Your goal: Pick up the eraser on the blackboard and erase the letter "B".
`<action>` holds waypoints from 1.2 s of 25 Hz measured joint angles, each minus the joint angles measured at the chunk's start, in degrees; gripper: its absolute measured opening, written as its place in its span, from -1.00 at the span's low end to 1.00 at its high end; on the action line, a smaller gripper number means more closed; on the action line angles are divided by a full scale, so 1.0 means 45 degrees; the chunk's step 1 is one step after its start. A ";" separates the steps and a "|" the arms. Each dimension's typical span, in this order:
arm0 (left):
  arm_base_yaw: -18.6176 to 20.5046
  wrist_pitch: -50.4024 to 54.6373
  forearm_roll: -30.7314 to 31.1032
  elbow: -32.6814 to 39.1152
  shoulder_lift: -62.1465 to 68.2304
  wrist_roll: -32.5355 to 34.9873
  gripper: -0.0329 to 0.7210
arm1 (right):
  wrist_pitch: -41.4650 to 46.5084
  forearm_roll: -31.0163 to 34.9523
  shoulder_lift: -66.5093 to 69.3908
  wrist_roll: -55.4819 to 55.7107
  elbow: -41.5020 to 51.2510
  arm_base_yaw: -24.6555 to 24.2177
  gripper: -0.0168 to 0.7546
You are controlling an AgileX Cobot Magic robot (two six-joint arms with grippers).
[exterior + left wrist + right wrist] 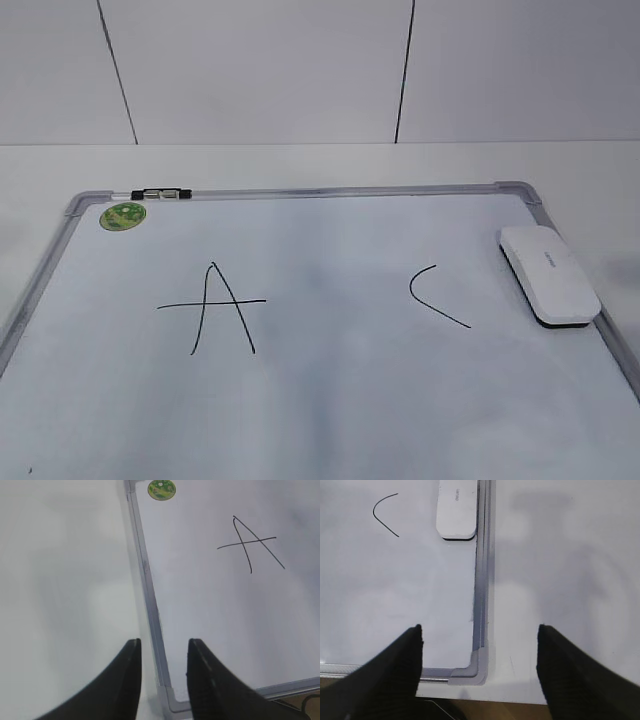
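The right gripper [479, 652] stands spread wide with nothing between its jaws, hovering over the board's near right corner at the near edge of the bench. The left gripper [164, 672] holds nothing either; its jaws sit closer together yet apart, above the board's near left corner.

Ahead of the right gripper, toward the far edge of the bench, the eraser [548, 273] lies flat on the whiteboard [330, 420], hard against its right frame rail. Just left of it is the "C" [436, 295], and further left the "A" [212, 308]. Between those 2 letters the surface is bare, with only faint grey smudging; no "B" shows in any view.

By that evidence the erasing looks finished and the eraser set down again, so little or nothing seems left to do. Both arms are still moving, well above the near edge, wrists tilted to look across the board, neither reaching for anything.
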 joint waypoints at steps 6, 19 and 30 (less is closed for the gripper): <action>0.0000 0.0000 0.0000 0.1356 -0.1564 0.0303 -0.29 | 0.0000 0.0082 -0.1447 0.0000 0.1271 0.0000 0.52; 0.0000 -0.1352 0.0000 0.4458 -0.5753 0.1149 -0.29 | -0.0444 0.0103 -0.5336 -0.0009 0.3347 0.0000 0.52; 0.0000 -0.1818 0.0000 0.4840 -0.6698 0.1149 -0.29 | -0.1285 0.0081 -0.5531 -0.0009 0.3772 0.0000 0.52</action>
